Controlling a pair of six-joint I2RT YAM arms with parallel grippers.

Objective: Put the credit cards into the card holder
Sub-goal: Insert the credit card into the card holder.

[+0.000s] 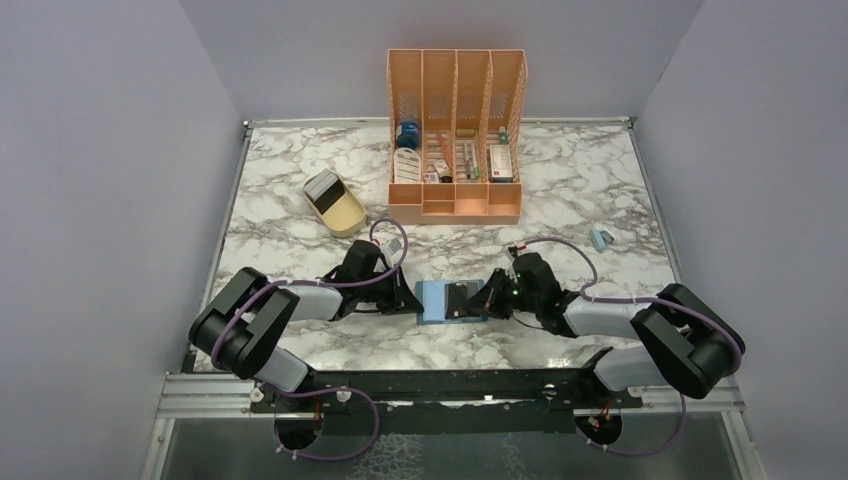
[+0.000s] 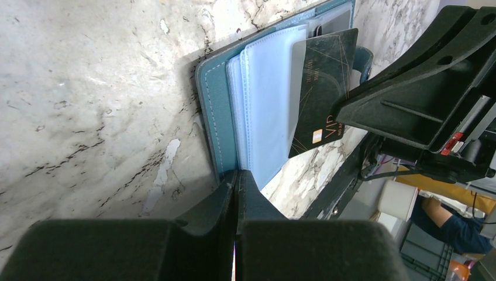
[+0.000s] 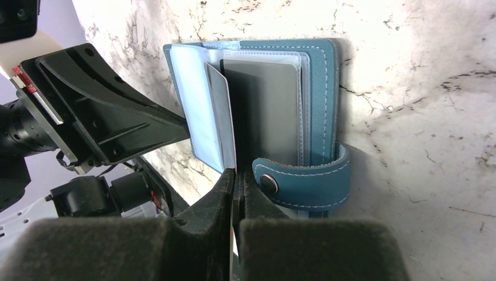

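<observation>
Card holder (image 1: 430, 301) lies open and flat on the marble table (image 1: 300, 170), near the front edge and midway between the two arms, teal cover down and clear sleeves (image 2: 269, 99) facing up. Its snap tab (image 3: 310, 181) curls up off the right-hand cover, unfastened. Left gripper (image 2: 237, 175) comes in low from the left. Its fingers are pressed together on the holder's left edge, apparently pinching the sleeve leaf there, and the holder sits flat under it. Right gripper (image 3: 234, 174) comes in from the right with its fingers clamped on one long edge of a credit card (image 2: 324, 82), which has a dark face with gold lines and a grey back. The card stands tilted on its long edge over the middle of the holder, with its far edge in among the clear sleeves — how deep it sits in a pocket cannot be told. A flat grey face shows under the sleeves on the tab side; pocket or another card, unclear. Orange organiser (image 1: 457, 120) stands at the back of the table, and the beige tray (image 1: 345, 215) lies left of it, both well apart from the holder.
</observation>
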